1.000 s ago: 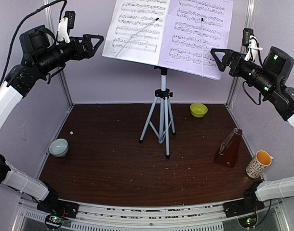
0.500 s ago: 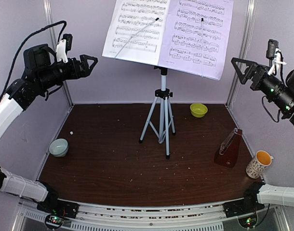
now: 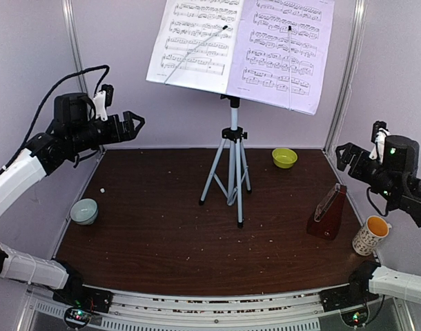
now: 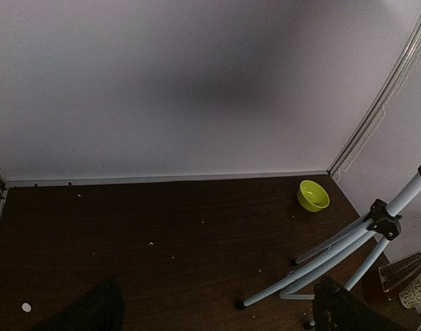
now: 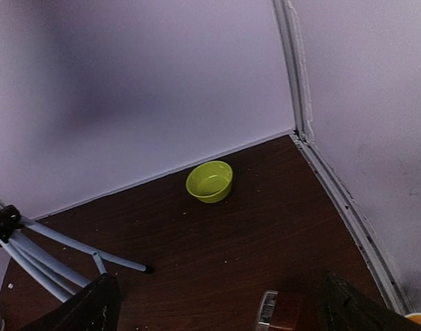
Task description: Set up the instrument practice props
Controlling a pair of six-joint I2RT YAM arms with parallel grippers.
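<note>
Fixed overhead camera looks from the near edge down across the table (image 3: 155,234) to the back wall. Both wrist cameras, held high at either side, tilt down toward the back right corner, sharing the tripod (image 4: 382,221) and yellow-green bowl (image 5: 210,181).

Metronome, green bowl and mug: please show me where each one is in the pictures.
Metronome (image 3: 326,215), top camera view, middle of its sloping front.
Green bowl (image 3: 284,163), top camera view, its near outer wall.
Mug (image 3: 366,241), top camera view, its patterned side.
</note>
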